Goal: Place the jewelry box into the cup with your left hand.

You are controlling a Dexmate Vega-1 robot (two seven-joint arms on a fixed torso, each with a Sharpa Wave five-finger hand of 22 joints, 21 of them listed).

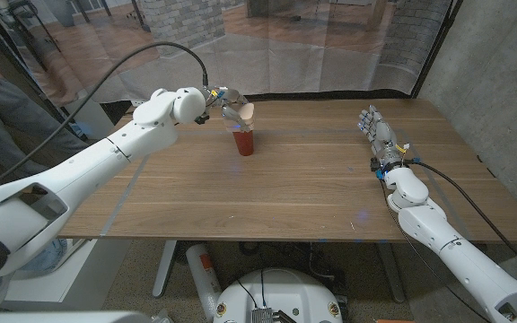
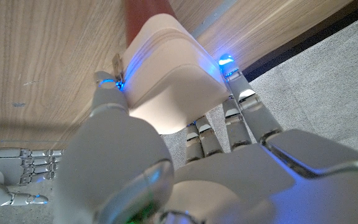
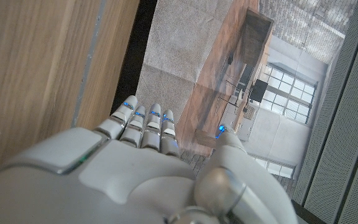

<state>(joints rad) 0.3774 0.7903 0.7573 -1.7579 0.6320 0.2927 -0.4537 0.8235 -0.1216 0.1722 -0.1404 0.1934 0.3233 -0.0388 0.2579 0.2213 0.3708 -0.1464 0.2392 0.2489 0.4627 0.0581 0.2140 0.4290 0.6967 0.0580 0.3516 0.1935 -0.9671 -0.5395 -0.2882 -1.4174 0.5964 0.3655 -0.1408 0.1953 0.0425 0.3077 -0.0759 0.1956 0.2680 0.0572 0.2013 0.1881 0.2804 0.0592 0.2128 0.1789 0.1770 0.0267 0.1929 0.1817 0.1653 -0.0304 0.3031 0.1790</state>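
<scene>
The left hand (image 1: 225,105) grips the cream box (image 1: 244,113) between its fingertips, directly above the red cup (image 1: 244,142) on the desk (image 1: 312,188); the right hand (image 1: 380,135) rests apart, fingers released.

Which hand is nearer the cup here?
Left. The left hand holds the jewelry box right over the red cup, near the table's far edge. The right hand waits far off at the table's right side, holding nothing.

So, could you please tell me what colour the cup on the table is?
Red: the small red cup shows best in the head view, under the left hand.
</scene>
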